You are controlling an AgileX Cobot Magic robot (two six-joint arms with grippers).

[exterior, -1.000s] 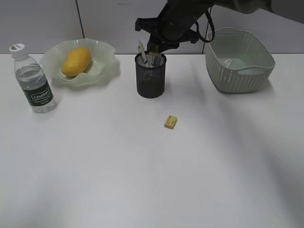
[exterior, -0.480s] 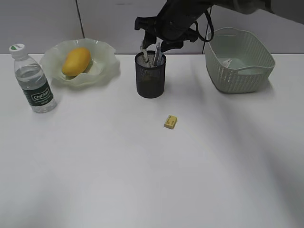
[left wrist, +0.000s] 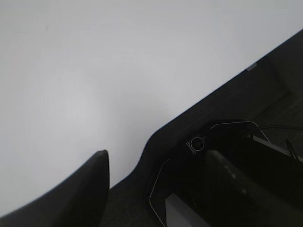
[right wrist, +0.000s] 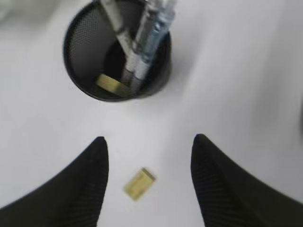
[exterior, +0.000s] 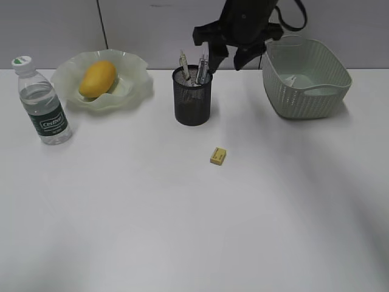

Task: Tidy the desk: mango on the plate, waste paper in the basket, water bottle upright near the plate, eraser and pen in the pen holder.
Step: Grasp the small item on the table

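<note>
White desk (exterior: 182, 213) against a pale wall; mango (exterior: 97, 78) on the plate (exterior: 137, 82); bottle (exterior: 41, 103) upright beside it; pens in the pen holder (exterior: 192, 97); eraser (exterior: 218, 156) on the desk; right gripper (exterior: 231, 58) above, open, empty; left gripper (left wrist: 156, 189) open, empty

Front of desk (exterior: 182, 231): we see wide bare room.
Middle: only the eraser (exterior: 218, 156) lies there.
Back row: bottle (exterior: 41, 102), plate (exterior: 137, 85), pen holder (exterior: 192, 103), basket (exterior: 304, 91) stand in our way.
</note>
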